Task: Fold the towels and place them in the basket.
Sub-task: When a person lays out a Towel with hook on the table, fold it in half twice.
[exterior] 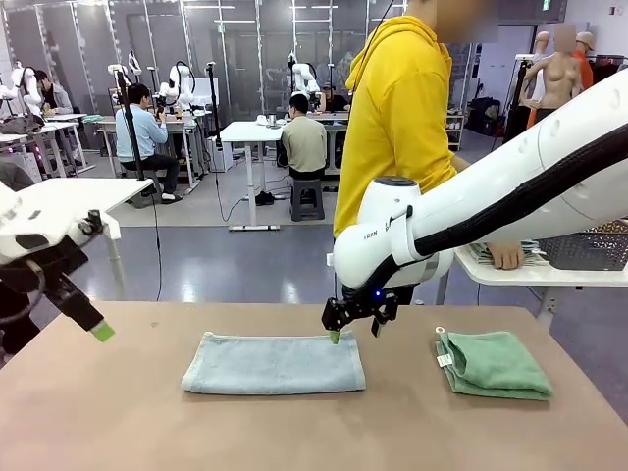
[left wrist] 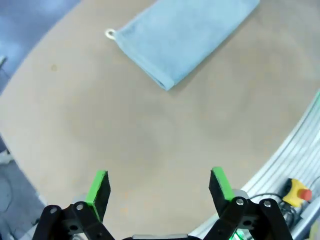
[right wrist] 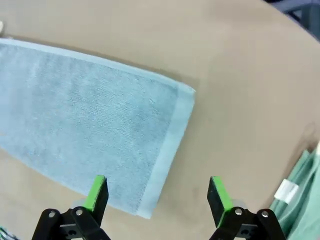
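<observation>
Right claw over the blue towel, middle of the table.
Hangs spread wide at its far right corner, gripping nothing; left claw open, empty, near the left edge; green towel folded by the right edge.

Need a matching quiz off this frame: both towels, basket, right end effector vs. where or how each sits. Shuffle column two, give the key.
Column 1
1. pale blue towel
2. green towel
3. basket
4. right end effector

Column 2
A. on the white side table, far right
B. open, over one end of a towel
C. lying flat, middle of the brown table
D. folded, right side of the brown table, white tag showing

Pairs: 1-C, 2-D, 3-A, 4-B
</observation>
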Controlling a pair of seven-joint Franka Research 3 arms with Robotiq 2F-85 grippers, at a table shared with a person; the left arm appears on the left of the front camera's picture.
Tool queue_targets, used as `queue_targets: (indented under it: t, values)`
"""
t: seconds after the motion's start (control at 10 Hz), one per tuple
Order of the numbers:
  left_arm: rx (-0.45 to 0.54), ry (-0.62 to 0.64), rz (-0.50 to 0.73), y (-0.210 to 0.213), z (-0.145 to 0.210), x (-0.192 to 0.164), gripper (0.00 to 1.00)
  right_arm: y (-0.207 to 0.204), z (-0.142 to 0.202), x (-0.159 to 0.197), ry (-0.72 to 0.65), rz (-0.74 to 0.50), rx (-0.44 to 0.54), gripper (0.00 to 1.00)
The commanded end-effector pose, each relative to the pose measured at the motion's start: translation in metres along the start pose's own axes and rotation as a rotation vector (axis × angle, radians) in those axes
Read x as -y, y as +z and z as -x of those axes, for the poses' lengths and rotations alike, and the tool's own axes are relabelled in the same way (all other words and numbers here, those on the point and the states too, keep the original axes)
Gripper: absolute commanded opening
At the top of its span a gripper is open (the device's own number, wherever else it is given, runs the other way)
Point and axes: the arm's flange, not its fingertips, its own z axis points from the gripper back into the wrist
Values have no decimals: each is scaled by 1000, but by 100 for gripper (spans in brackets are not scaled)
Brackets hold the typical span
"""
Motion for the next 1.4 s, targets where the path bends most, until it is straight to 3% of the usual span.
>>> queue_targets:
  t: [0.0, 0.3, 0.6, 1.3]
  values:
    - [-51, 18, -26, 59, 0, 30, 100, -10, -7, -7, -111, 20, -33, 100]
    - [-11, 53, 26, 110, 8, 52, 100, -30, -6, -5, -193, 32, -47, 100]
    - [39, 77, -6, 145, 24, 64, 100, -40, -11, 5, -236, 4, -36, 100]
    - [66, 58, -23, 151, 26, 64, 100, -57, -21, 7, -268, 21, -68, 100]
